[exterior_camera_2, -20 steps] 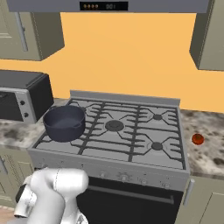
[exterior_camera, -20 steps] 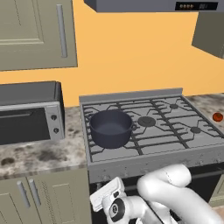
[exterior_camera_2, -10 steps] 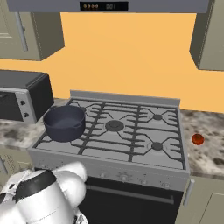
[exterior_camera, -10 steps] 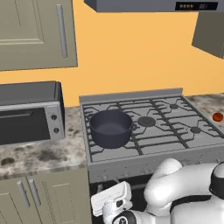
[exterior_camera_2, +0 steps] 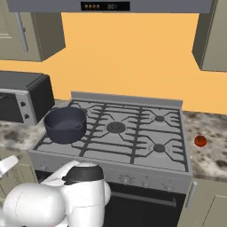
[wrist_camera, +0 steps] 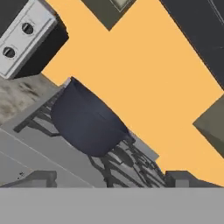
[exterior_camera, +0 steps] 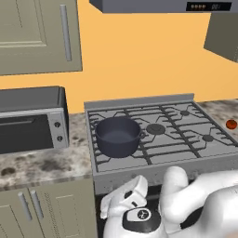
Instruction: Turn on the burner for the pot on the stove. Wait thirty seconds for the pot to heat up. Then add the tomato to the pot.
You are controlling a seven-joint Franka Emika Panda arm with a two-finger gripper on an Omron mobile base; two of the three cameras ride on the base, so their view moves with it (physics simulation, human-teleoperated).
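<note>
The pot point(exterior_camera: 118, 135) sits on the stove's point(exterior_camera: 160, 139) near-left burner. The tomato point(exterior_camera_2: 200, 141) lies on the tabletop point(exterior_camera_2: 213, 153) right of the stove. The claw point(wrist_camera: 105, 180), low before the stove front, gapes wide and holds nothing.

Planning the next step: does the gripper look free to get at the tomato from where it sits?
Probably yes. The tomato lies alone on the counter right of the stove, nothing over it. The open gripper is low by the stove's front left, so a long swing.
</note>
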